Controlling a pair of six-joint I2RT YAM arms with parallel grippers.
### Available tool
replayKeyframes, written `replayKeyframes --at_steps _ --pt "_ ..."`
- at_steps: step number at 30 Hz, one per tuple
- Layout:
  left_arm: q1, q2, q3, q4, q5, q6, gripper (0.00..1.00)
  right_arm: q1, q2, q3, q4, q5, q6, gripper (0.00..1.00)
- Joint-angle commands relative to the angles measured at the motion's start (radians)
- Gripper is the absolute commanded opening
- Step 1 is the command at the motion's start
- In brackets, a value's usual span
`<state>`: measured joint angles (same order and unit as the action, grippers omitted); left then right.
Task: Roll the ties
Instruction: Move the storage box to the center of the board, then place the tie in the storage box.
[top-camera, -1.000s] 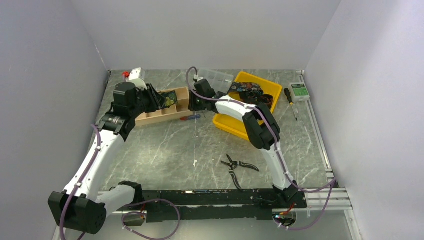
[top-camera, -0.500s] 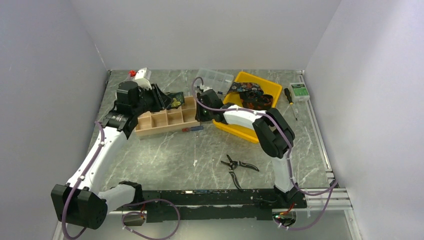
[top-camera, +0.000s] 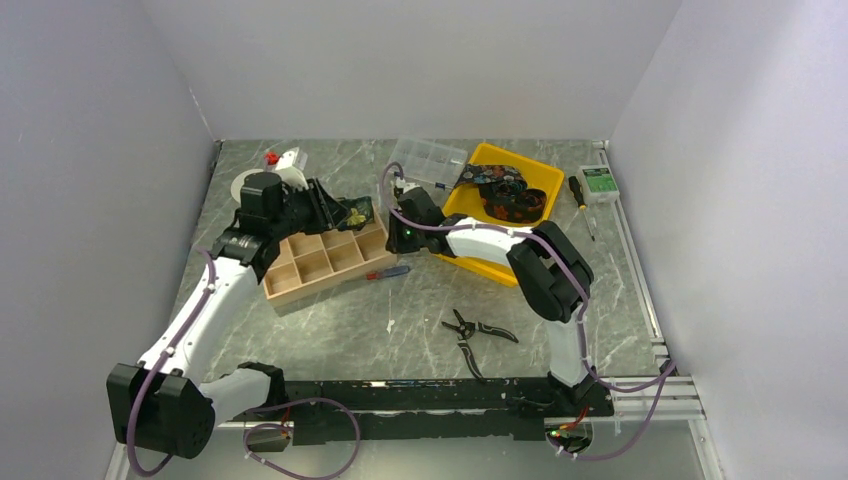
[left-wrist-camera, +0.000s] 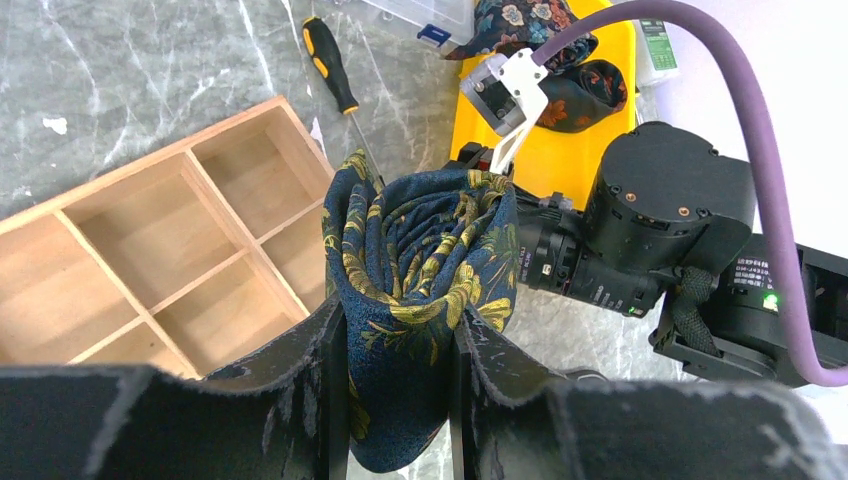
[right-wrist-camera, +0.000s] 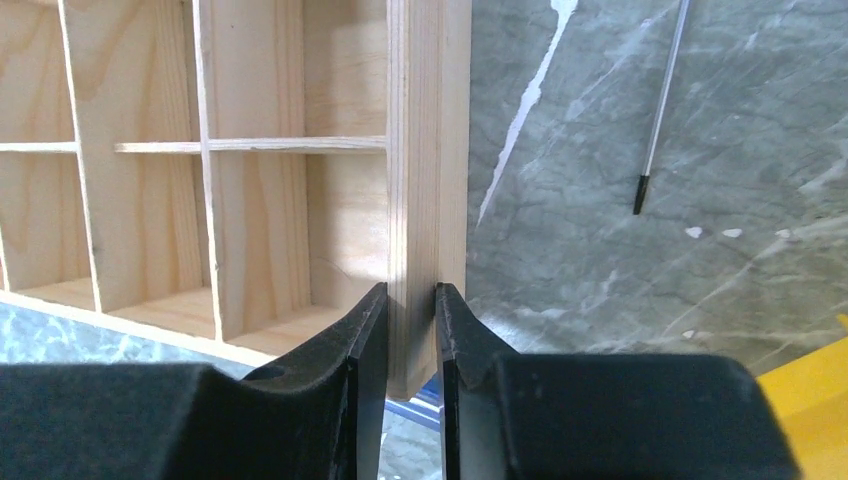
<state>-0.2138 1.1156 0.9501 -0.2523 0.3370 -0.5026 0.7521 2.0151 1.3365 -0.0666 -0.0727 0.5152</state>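
now that your right pincer (right-wrist-camera: 410, 305) has clamped the tray (right-wrist-camera: 427, 150) wall and dragged it from the table's (top-camera: 400, 290) far edge, your left pincer (left-wrist-camera: 398, 345) holds the rolled tie (left-wrist-camera: 420, 250) at its far corner, ready to stow.

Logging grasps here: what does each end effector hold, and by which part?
Left end effector: rolled tie, across its coil. Right end effector: wooden tray, by its outer wall.

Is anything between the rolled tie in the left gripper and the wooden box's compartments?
Nothing visible. The left gripper holds the tie beside the box, and the compartments in view are empty. The right gripper pinches only the box's end wall.
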Motion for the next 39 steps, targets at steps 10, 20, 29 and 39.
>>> replayKeyframes --at_steps 10,20,29,39 --pt "-0.004 0.004 -0.044 0.150 0.062 -0.090 0.03 0.029 -0.187 -0.051 -0.074 0.050 0.141 0.77" --pt "-0.005 0.074 -0.062 0.211 0.163 -0.211 0.03 0.009 -0.476 -0.224 -0.214 0.261 0.057 0.79" --pt "-0.004 0.164 -0.122 0.415 0.315 -0.371 0.03 -0.027 -0.810 -0.548 -0.161 0.393 0.044 0.79" --pt "-0.004 0.241 -0.227 0.648 0.271 -0.463 0.03 -0.027 -0.889 -0.705 -0.064 0.303 0.090 0.77"
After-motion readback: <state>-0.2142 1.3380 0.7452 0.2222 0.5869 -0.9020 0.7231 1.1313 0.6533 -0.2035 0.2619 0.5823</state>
